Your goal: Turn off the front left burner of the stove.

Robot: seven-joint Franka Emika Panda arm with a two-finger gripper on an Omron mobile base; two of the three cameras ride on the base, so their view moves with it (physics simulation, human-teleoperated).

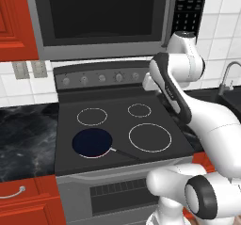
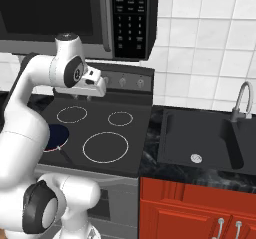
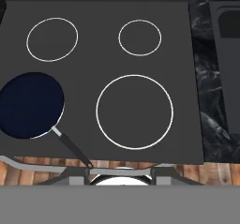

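The stove (image 1: 117,120) has a dark glass top with four white rings and a back panel with a row of round knobs (image 1: 101,78). A dark-blue frying pan (image 1: 92,141) covers the front left burner (image 1: 92,156), leaving just a thin white arc at the pan's rim. From the hand view I look straight down on the pan (image 3: 30,105), its handle pointing to the front right, and the burner's arc (image 3: 41,135). My gripper (image 2: 85,95) hangs high over the front edge of the cooktop, well away from the knob panel; its fingers are too small to read.
A black-and-steel microwave (image 1: 101,17) hangs above the stove. The largest ring (image 1: 149,137) is front right, with smaller rings (image 1: 92,116) behind. A dark sink (image 2: 200,138) with a faucet (image 2: 243,100) lies to the right. Black marble counter (image 1: 26,134) flanks the stove.
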